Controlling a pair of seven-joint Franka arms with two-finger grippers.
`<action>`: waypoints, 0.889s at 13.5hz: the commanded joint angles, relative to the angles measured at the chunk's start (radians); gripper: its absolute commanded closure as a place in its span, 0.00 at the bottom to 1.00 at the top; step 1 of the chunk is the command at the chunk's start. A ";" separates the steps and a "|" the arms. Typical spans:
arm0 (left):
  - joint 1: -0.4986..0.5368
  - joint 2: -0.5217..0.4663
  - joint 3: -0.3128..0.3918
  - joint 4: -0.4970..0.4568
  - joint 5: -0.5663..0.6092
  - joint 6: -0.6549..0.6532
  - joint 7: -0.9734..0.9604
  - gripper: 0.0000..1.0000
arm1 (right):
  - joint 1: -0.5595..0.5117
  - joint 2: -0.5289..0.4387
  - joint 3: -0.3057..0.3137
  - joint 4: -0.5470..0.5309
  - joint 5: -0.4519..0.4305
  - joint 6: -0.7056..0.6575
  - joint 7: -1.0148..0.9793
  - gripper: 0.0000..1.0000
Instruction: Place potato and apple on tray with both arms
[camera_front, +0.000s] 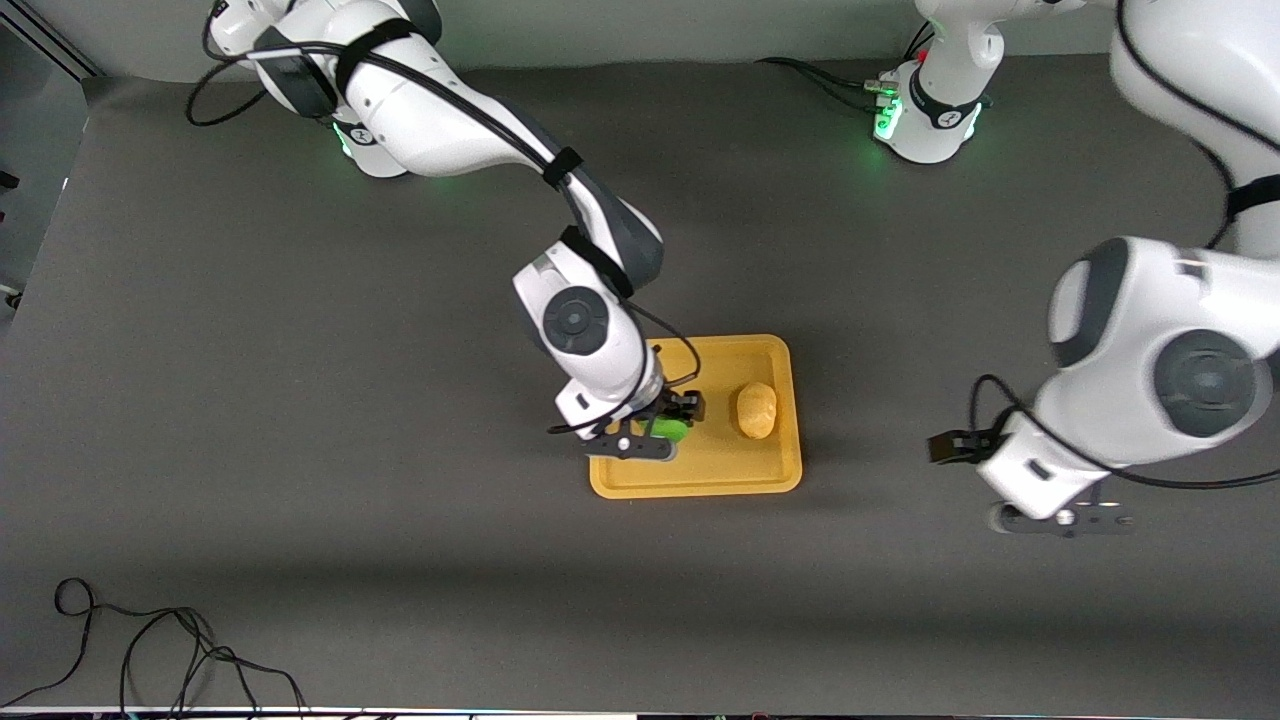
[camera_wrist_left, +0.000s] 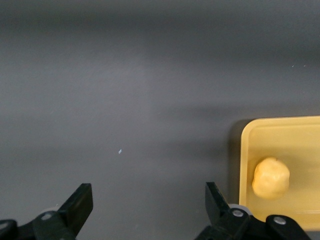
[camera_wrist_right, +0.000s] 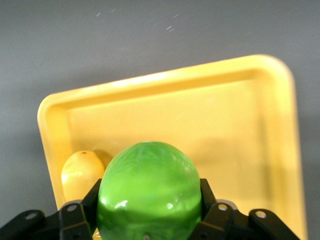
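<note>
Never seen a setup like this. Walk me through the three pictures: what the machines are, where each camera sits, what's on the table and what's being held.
These are two white robot arms bolted to a grey table, each ending in a black two-finger gripper.

The wide picture comes from a high camera facing the robots. The other two come from cameras on the arms' wrists, looking down past the fingers.

On the table lies an orange-yellow tray. A tan potato already rests in it, toward the left arm's end.

The right gripper is over the tray's other end, shut on a green apple; its wrist view shows the apple filling the space between the fingers. The apple does not touch the tray yet.

The left gripper is open and empty, moving over bare table beside the tray.
</note>
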 joint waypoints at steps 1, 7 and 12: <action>0.060 -0.079 -0.005 -0.014 -0.054 -0.089 0.084 0.00 | 0.022 0.043 -0.014 0.063 -0.011 0.004 0.017 0.61; 0.165 -0.329 0.027 -0.287 -0.120 -0.070 0.129 0.00 | 0.046 0.115 -0.016 0.056 -0.122 0.016 0.045 0.61; 0.179 -0.529 0.024 -0.510 -0.120 0.079 0.127 0.00 | 0.055 0.115 -0.016 0.033 -0.160 0.013 0.080 0.61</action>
